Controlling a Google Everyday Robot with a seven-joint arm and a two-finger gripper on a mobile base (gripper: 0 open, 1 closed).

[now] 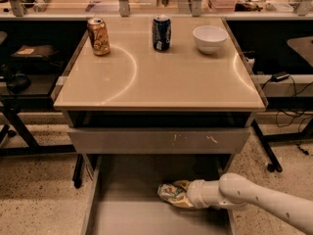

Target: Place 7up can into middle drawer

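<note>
The 7up can [169, 192], crinkled silver-white with pale green marks, lies tilted low over the floor of the open middle drawer [124, 204], right of its middle. My gripper [180, 195] reaches in from the right at the end of the white arm and is opening around the can's right end. The fingers show on both sides of the can. I cannot tell whether the can touches the drawer floor.
A grey front panel with white scuffs [156, 140] hangs just above the drawer opening. On the beige tabletop [161, 82] stand a gold-orange can [98, 35], a dark blue can [161, 32] and a white bowl [209, 37]. Dark desks and cables flank the cabinet.
</note>
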